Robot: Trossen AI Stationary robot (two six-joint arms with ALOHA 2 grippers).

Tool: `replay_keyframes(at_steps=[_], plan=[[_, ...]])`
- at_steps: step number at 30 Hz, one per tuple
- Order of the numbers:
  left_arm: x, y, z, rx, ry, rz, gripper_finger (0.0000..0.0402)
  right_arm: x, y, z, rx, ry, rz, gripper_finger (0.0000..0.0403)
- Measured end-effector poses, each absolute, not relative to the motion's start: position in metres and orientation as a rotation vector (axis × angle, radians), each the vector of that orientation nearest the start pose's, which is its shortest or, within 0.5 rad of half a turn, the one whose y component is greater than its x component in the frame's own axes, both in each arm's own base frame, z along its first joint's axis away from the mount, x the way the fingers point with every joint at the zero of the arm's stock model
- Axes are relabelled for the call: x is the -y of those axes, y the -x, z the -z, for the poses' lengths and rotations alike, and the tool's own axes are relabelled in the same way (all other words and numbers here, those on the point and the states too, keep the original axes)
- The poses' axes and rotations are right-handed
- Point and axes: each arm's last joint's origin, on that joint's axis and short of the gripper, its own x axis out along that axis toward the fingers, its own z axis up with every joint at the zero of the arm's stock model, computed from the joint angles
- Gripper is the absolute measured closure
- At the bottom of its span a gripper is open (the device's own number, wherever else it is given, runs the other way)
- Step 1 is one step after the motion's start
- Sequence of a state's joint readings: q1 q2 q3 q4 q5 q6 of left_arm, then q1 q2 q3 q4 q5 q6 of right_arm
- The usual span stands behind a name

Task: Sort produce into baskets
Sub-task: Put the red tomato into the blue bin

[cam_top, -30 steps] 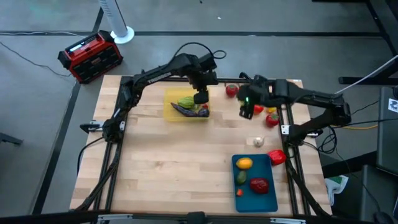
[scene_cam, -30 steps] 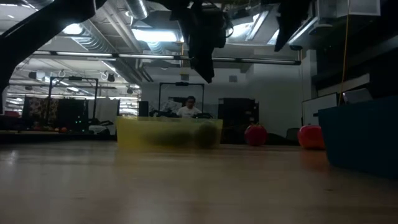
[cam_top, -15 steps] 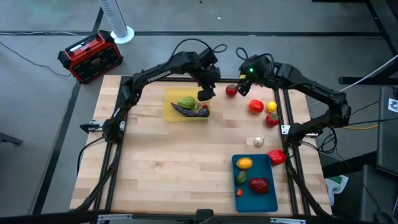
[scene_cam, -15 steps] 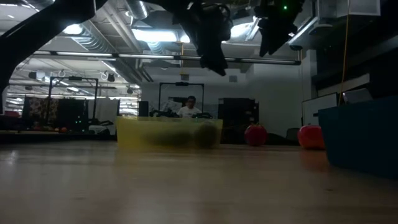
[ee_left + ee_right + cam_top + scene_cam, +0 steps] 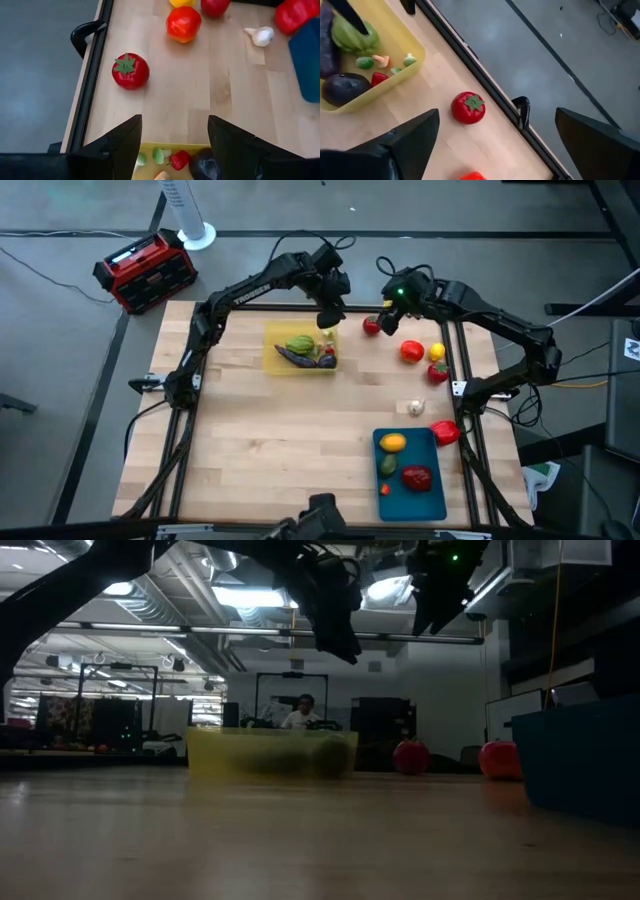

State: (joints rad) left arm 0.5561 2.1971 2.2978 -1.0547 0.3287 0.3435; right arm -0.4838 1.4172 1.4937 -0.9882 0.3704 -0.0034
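Tomato (image 5: 372, 326) with a green stem lay on the bare wood near the table's far edge, just beside the black rail, between my two grippers and touching neither. My left gripper (image 5: 327, 317) hung in the air above the far corner of the yellow basket (image 5: 271, 356), fingers half open and holding nothing; through its wrist camera I saw the tomato (image 5: 130, 71) beyond my fingertips and the basket's rim directly below. My right gripper (image 5: 392, 308) hovered high, just beside the tomato on its other side, its fingers (image 5: 400, 142) spread wide and empty; its camera looked down on the tomato (image 5: 468, 107) and the yellow basket (image 5: 417, 55).

The yellow basket held a green pepper (image 5: 299, 344), a purple eggplant (image 5: 296, 358) and some small pieces, one of them a little red pepper (image 5: 378, 78). The blue basket (image 5: 434, 495) sat at the near right of the table with an orange (image 5: 394, 443), a small green piece (image 5: 388, 465) and a dark red fruit (image 5: 417, 477) in it, and a red pepper (image 5: 445, 433) lay against its outer far corner. Loose on the wood to the right of the tomato were a red-orange tomato (image 5: 411, 352), a yellow lemon (image 5: 437, 352), another red fruit (image 5: 438, 373) and, nearer the blue basket, a white garlic (image 5: 415, 408).

Off the table sat a red-and-black box (image 5: 144, 271). In the low view a person (image 5: 303, 712) showed far behind the basket.
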Motion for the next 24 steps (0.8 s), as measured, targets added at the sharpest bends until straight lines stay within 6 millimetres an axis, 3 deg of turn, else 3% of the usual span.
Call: replay_keyframes(at_steps=[7,18,20,24], plan=[[-0.247,-0.397,-0.326,-0.805,0.131,0.063,0.0178,0.164,-0.256,-0.339,-1.05,-0.092,0.799,0.0018],[-0.264,-0.381,-0.322,-0.857,0.169,0.011,0.0178,0.191,-0.281,-0.288,-1.256,-0.06,0.709,0.0007],[-0.264,-0.38,-0.311,-0.885,0.191,0.015,0.0178,0.193,-0.285,-0.28,-1.291,-0.04,0.683,0.0007],[-0.259,-0.38,-0.272,-0.936,0.245,0.018,0.0178,0.199,-0.288,-0.269,-1.334,-0.034,0.666,0.0008]])
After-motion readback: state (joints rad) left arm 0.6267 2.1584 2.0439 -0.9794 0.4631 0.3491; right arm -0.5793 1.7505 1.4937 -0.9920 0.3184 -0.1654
